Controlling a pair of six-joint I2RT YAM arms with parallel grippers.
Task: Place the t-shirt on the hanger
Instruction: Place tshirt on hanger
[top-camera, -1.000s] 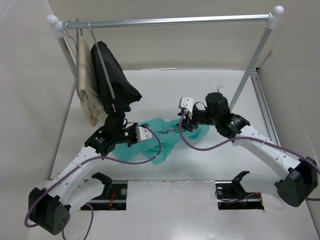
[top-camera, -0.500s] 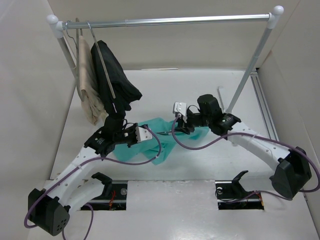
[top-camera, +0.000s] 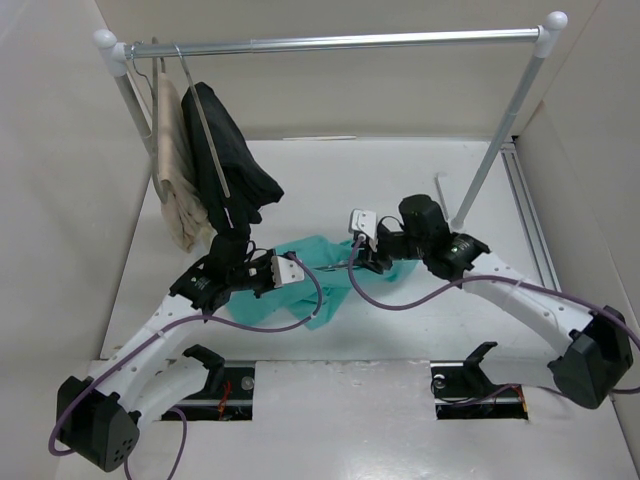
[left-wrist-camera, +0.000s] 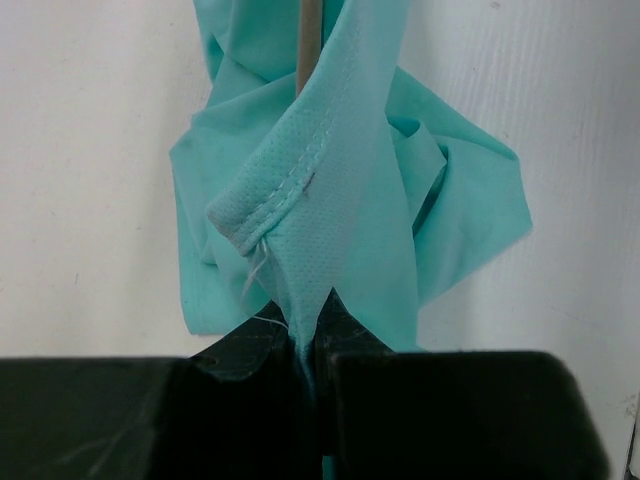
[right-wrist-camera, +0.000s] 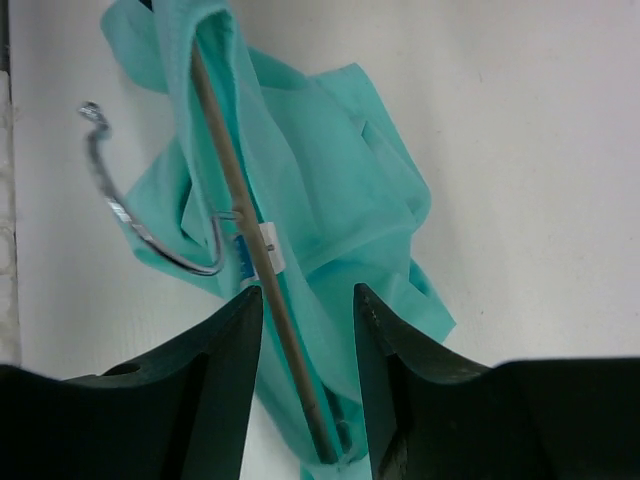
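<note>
Surface: white table (top-camera: 400, 190) boxed in by pale walls, with both arm bases at its near edge.
Rail: chrome clothes rail (top-camera: 350, 42) spans the back; a black garment (top-camera: 235, 170) and a beige garment (top-camera: 178, 170) hang at its left end.
T-shirt: the teal t-shirt (right-wrist-camera: 340, 150) lies crumpled on the middle of the table, between the two grippers, with a hemmed edge lifted towards the left one.
Hanger: the hanger (right-wrist-camera: 243, 200) is inside the t-shirt. Its long axis runs roughly left to right across the table, on the line from one gripper to the other. In the right wrist view its arm slants away and up to the left.
Left gripper: the left gripper (left-wrist-camera: 305, 345) is clamped on a fold of the t-shirt, with cloth pinched between its closed fingers.
Right gripper: the right gripper (right-wrist-camera: 305, 295) has its jaws parted, straddling the hanger's arm and the cloth over it. Whether the pads touch cannot be told.
Hook: the wire hook (right-wrist-camera: 100, 165) sticks out of the fabric and curls to the left of the right wrist view.
Label: the blue-white neck label (right-wrist-camera: 262, 248) sits against the hanger's arm, just beyond the right fingertips.
</note>
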